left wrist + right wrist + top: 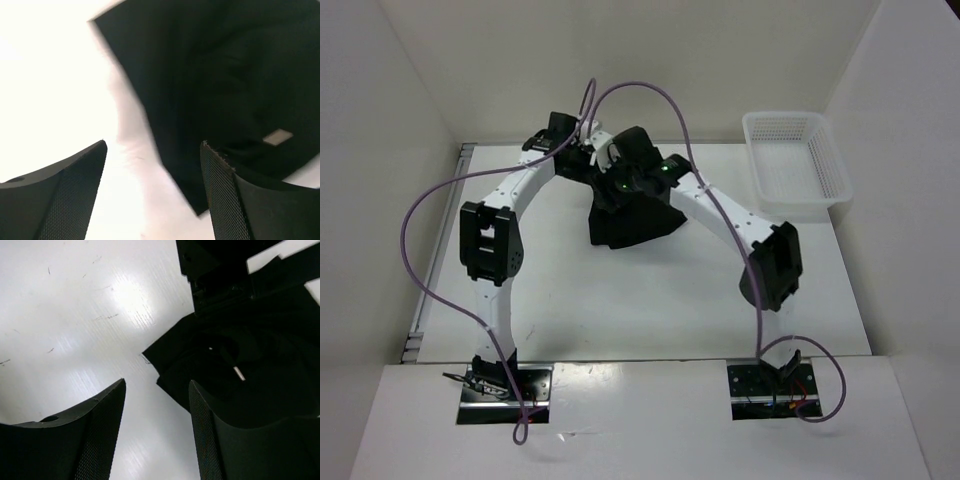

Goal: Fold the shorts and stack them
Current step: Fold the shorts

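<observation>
Shorts [630, 225] lie bunched at the far middle of your tabletop [620, 310], well apart from the basket [795, 165] at the far right; your left tool [152, 145] stands open, nothing between its fingers, black cloth just beyond them; your right tool [157, 382] is open and empty too, over the shorts' edge.

R gripper [157, 385] fingers apart, empty; black shorts [270, 390] on white table [75, 315], beside one finger.
</observation>
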`<state>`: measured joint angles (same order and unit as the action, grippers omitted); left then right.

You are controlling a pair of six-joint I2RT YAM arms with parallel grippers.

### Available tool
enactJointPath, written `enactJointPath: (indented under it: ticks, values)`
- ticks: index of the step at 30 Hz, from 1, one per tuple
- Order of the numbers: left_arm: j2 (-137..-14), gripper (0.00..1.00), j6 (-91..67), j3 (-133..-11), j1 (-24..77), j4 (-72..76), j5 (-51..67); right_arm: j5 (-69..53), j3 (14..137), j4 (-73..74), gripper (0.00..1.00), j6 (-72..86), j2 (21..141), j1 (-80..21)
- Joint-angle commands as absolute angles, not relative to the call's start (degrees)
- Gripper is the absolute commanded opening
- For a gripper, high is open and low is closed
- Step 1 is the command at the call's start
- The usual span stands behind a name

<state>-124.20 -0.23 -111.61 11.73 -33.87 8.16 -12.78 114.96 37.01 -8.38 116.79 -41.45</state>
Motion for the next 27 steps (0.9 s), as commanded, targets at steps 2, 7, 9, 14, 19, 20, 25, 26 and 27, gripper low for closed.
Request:
enactJointPath:
  ticks: [2,7,9,14,19,20,25,26,27]
  values:
    - [-121.1,0.84,0.0,-108.7,15.6,-36.4,15.7,-8.3,99.5,29.1,0.59,-17.8,103.1,-39.8]
    - [-122.8,0.93,0.0,-108.7,16.3,-37.7,27.1,-4.1,83.5,22.3,0.65,-26.9,99.6,-37.9]
    - [-123.7,0.93,0.0,-109.4,17.7,-37.7,24.4,-4.1,81.6,21.0,0.65,-30.5,99.6,-37.4]
    - [-126.7,0.93,0.0,-109.4,18.5,-36.3,19.5,-3.3,79.5,16.4,0.66,-34.0,102.7,-37.4]
    - [-128.9,0.7,0.0,-109.4,19.1,-35.2,18.1,-4.1,78.4,14.9,0.68,-36.7,106.2,-37.4]
    - [-129.5,0.64,0.0,-110.1,19.1,-35.2,17.6,-4.1,78.9,14.3,0.68,-36.7,106.8,-37.4]
    - [-130.0,0.23,0.0,-112.6,19.1,-35.2,16.1,-5.0,78.9,13.1,0.68,-40.8,110.2,-37.4]
    - [-129.2,0.2,0.0,-112.6,19.1,-35.2,16.1,-5.0,78.9,13.8,0.68,-41.4,110.2,-37.4]
    - [-128.7,0.19,0.0,-113.9,19.1,-35.2,16.1,-5.6,78.9,13.8,0.68,-41.4,110.9,-37.4]
